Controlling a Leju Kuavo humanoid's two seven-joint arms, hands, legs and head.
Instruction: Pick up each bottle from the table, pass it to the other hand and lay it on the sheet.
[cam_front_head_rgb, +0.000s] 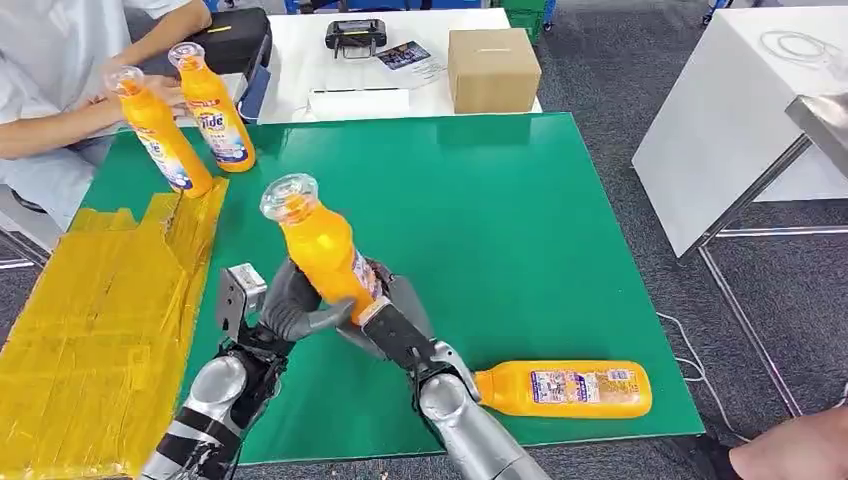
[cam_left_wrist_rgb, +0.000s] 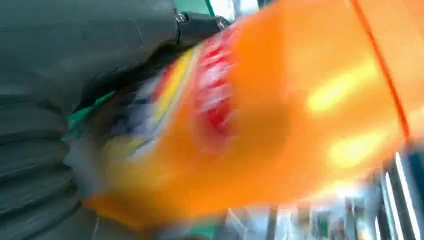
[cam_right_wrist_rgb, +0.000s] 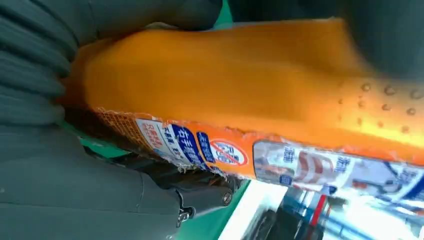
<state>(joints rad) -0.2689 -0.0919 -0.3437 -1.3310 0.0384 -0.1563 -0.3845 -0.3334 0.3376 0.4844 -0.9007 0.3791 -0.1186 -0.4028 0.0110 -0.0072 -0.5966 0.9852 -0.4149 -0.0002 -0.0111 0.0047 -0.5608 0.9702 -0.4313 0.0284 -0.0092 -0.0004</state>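
Bottle (cam_front_head_rgb: 322, 247), orange with a clear cap, stands tilted above the green mat (cam_front_head_rgb: 500, 200), its lower part wrapped by the right hand only. Left hand (cam_front_head_rgb: 290, 305) is open beside the bottle; right hand (cam_front_head_rgb: 395, 320) clasps the label side, fingers pressed against the plastic. A second bottle (cam_front_head_rgb: 565, 388) lies flat beside the right arm. Two more bottles (cam_front_head_rgb: 190, 115) stand by the yellow sheet (cam_front_head_rgb: 90, 330), where a person's hands (cam_front_head_rgb: 165, 95) rest on them.

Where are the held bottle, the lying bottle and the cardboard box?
held bottle (cam_front_head_rgb: 322, 250), head view, on its orange body.
lying bottle (cam_front_head_rgb: 565, 389), head view, on its label.
cardboard box (cam_front_head_rgb: 492, 68), head view, on its top.
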